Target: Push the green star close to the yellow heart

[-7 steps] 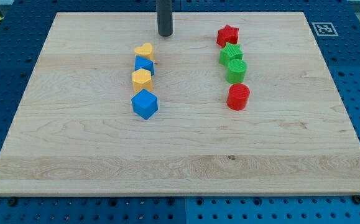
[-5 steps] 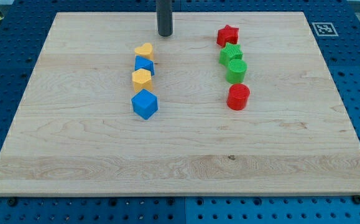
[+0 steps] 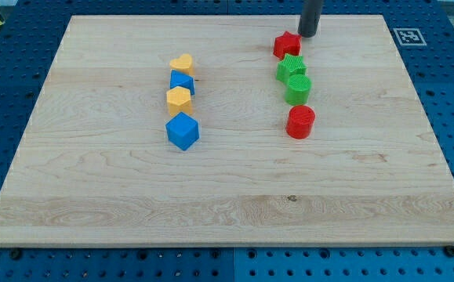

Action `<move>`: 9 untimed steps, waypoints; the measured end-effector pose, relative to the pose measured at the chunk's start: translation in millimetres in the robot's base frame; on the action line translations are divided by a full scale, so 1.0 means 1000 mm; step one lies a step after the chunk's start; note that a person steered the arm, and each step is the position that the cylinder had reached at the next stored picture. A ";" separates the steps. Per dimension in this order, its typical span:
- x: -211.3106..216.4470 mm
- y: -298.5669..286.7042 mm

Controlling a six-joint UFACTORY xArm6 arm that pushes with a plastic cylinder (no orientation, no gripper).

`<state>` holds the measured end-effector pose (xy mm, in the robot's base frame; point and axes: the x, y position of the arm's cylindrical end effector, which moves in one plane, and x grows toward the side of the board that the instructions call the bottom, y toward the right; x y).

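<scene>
The green star (image 3: 291,66) lies on the wooden board in the right column of blocks, just below a red star (image 3: 287,45) and above a green round block (image 3: 298,88). The yellow heart (image 3: 183,63) lies at the top of the left column, well to the left of the green star. My tip (image 3: 308,35) rests on the board near the view's top, just up and right of the red star, apart from it and above the green star.
A red cylinder (image 3: 300,122) ends the right column. Below the yellow heart sit a small blue block (image 3: 183,81), a yellow hexagon (image 3: 178,99) and a larger blue block (image 3: 183,131). A marker tag (image 3: 408,36) sits at the board's top right corner.
My tip has moved right along the board's top, from above the yellow heart to beside the red star. No block has moved.
</scene>
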<state>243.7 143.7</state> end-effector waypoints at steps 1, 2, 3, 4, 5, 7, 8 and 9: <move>0.041 0.001; 0.073 0.000; 0.081 0.000; 0.099 -0.002; 0.105 -0.005; 0.106 -0.083; 0.106 -0.085; 0.106 -0.085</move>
<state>349.5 58.4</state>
